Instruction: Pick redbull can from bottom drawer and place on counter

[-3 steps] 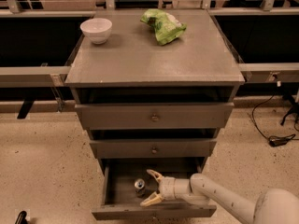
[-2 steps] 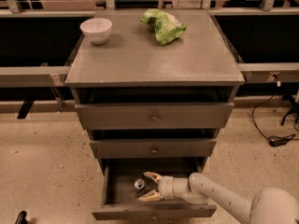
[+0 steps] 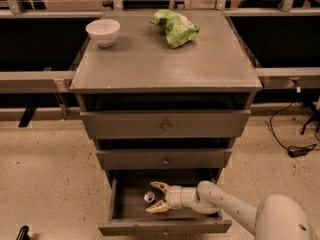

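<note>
The bottom drawer [image 3: 165, 227] is pulled open below two shut drawers. The redbull can [image 3: 149, 197] stands upright inside it, left of middle, silver top showing. My gripper [image 3: 156, 197] reaches into the drawer from the right, open, with its two pale fingers on either side of the can, one behind and one in front. The fingers look close to the can; I cannot tell if they touch it. The counter [image 3: 150, 64] is the grey top of the cabinet.
A white bowl [image 3: 103, 31] stands at the counter's back left. A green crumpled bag [image 3: 174, 26] lies at the back middle. Black cables [image 3: 295, 146] lie on the floor at the right. My arm [image 3: 235, 209] crosses the drawer's right side.
My gripper has moved left inside the drawer, from right of the can to around it. The can has not moved.
</note>
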Controlling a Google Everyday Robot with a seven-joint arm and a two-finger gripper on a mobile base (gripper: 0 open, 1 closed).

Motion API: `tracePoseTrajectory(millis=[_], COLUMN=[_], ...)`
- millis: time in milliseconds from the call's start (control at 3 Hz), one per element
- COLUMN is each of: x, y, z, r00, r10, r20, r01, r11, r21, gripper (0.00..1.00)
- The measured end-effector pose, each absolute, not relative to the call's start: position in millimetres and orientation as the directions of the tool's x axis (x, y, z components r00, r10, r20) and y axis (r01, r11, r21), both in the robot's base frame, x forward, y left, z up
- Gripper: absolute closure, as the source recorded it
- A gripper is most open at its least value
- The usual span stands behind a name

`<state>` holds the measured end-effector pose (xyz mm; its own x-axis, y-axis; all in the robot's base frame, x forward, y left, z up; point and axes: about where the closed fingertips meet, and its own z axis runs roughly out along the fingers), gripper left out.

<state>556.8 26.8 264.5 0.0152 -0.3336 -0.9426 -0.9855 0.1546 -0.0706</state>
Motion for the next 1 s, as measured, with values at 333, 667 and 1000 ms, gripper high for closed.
tracePoseTrajectory(millis=[333, 667, 1000], x=[566, 572, 575], y=[36, 41, 44], z=[259, 251, 242], r00=[0.018, 0.01, 0.001], r10=[-0.336, -0.338, -0.346], r20=[-0.942, -0.941, -0.938], r01=[-0.987, -0.988, -0.989], r11=[0.146, 0.143, 0.139], r21=[-0.071, -0.062, -0.052], gripper=[0.22, 0.22, 0.24])
